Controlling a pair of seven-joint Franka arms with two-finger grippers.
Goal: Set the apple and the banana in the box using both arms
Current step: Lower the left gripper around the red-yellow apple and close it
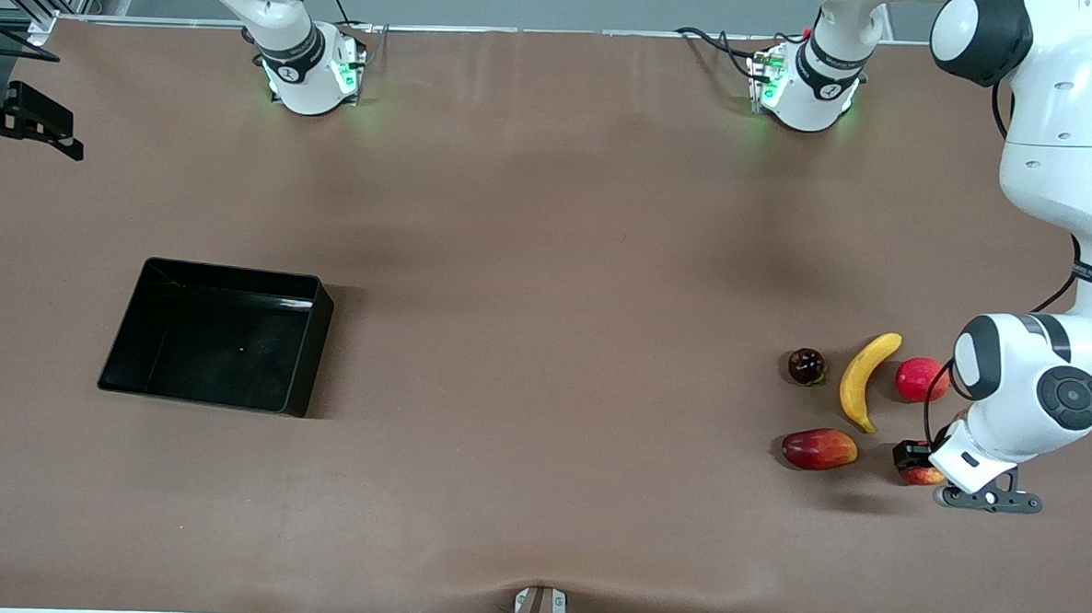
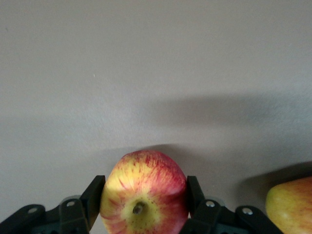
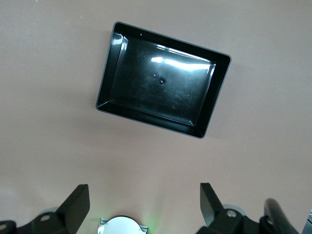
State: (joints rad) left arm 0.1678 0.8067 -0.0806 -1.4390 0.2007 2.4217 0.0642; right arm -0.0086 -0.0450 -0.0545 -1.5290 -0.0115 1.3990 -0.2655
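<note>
The apple (image 2: 145, 191) is clamped between the left gripper's (image 2: 145, 202) fingers at table level; the banana (image 1: 865, 390) lies near it, untouched. The right gripper (image 3: 145, 204) waits wide open and empty high above the table, off to the side of the box (image 3: 109, 73). A lift is called for next.

We saw an apple (image 2: 144, 191) streaked red over yellow, paler yellow around its stem dimple, between black fingers (image 2: 92, 199). The banana (image 1: 865, 390) was plain yellow with a darker tip. The box (image 1: 310, 356) was glossy black, catching white glints. Beside the banana lay a smooth pinkish-red round fruit (image 1: 919, 379) and a small dark purple fruit (image 1: 807, 366); an elongated fruit (image 1: 818, 448) ran from deep red to orange-yellow. The tabletop (image 1: 548, 251) was plain brown, and the arms (image 1: 1058, 181) were white with black bands.
</note>
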